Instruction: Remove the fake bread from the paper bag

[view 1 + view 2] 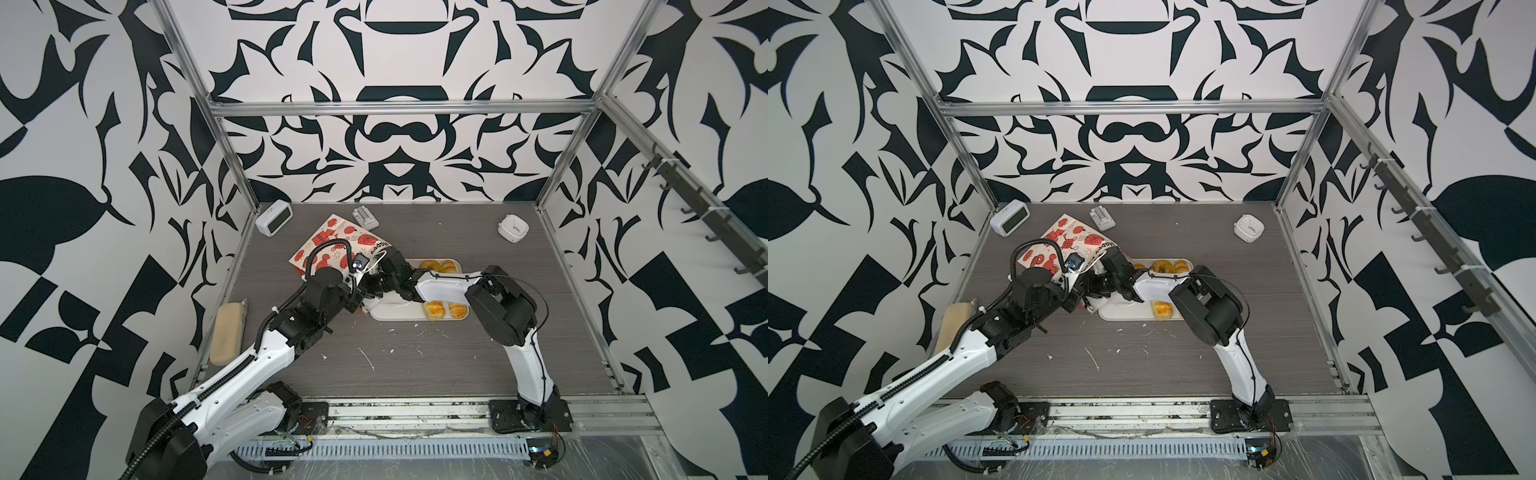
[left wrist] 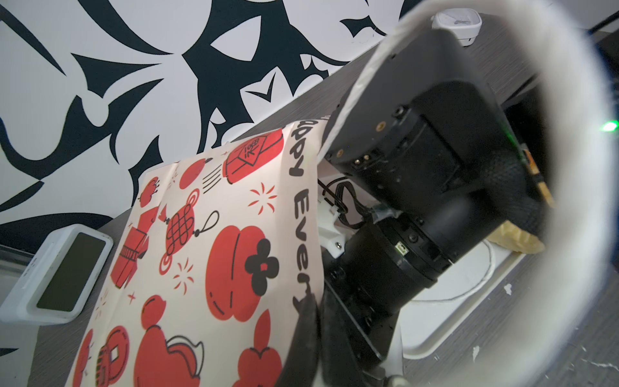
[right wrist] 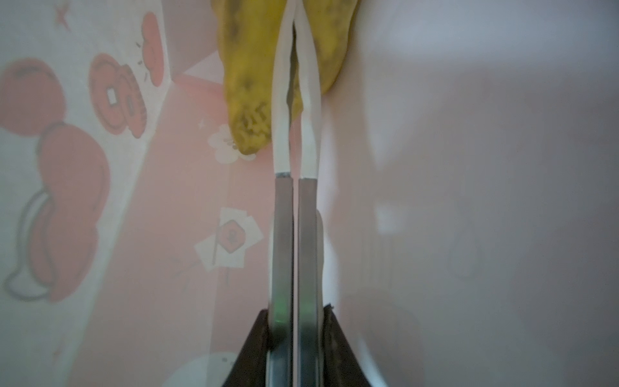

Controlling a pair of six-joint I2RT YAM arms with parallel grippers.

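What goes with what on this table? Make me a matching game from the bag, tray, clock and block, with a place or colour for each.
Things:
1. bag
2. tray
3. clock
4. block

Descriptions:
A. beige, along the left edge
B. in the back left corner, with a dark screen
C. white with red pictures
D. in the middle, holding yellow bread

Pairs: 1-C, 2-D, 3-B, 4-A
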